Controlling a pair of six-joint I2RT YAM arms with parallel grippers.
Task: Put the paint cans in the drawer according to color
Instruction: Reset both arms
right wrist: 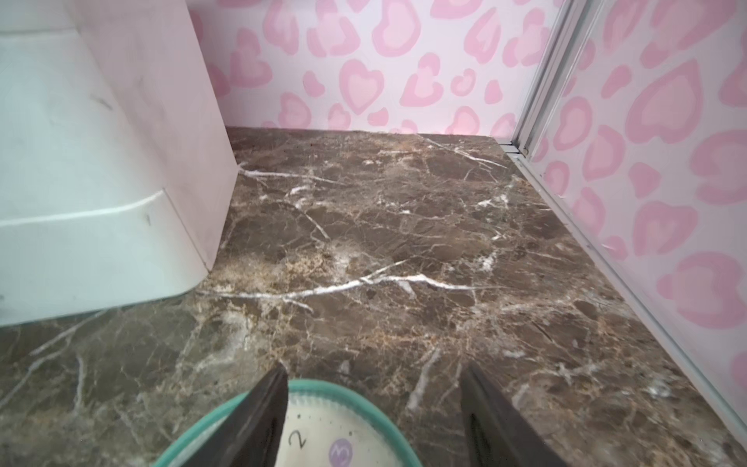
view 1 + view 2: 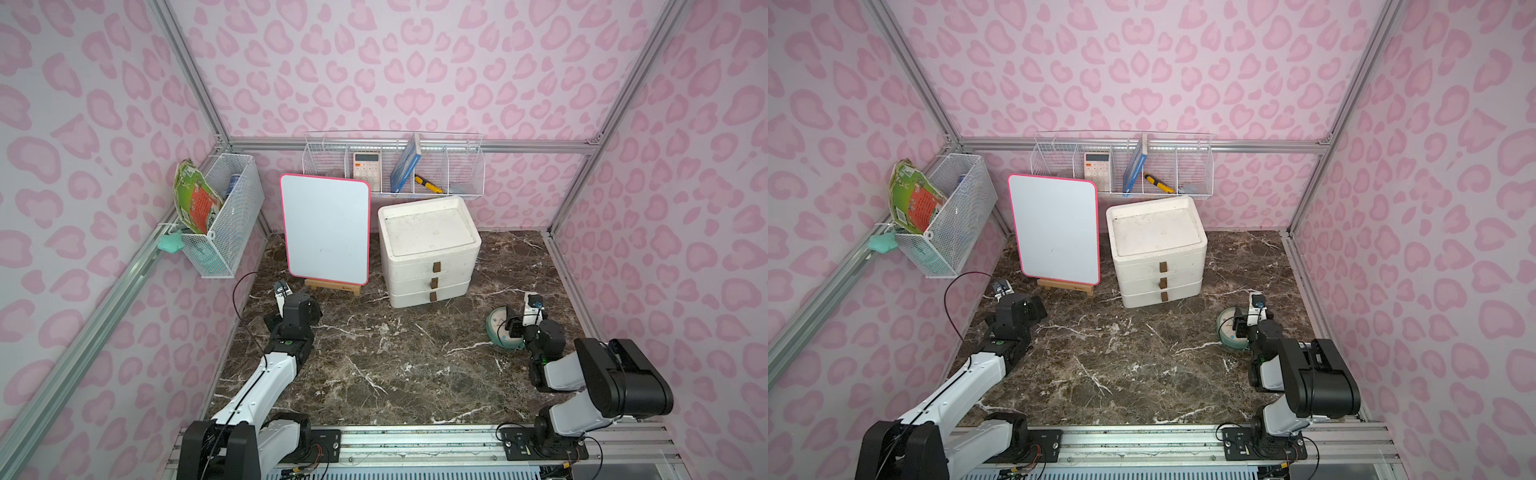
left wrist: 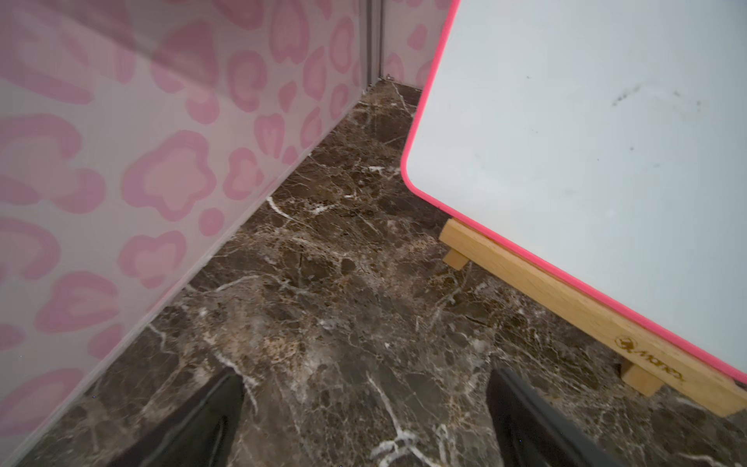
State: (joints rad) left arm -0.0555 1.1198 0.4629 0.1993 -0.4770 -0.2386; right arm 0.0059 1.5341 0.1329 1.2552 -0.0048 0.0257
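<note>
No paint cans show in any view. The white drawer unit stands at the back of the marble table, and all three of its drawers with brown tabs are closed. Its side also shows in the right wrist view as the white drawer unit. My left gripper hangs open over bare marble near the left wall, with nothing between its fingers. My right gripper is open above a teal-rimmed clock, not holding it.
A pink-edged whiteboard leans on a wooden easel just right of my left gripper. Wire baskets with a calculator, a book and a cutter hang on the back wall. Another basket hangs on the left wall.
</note>
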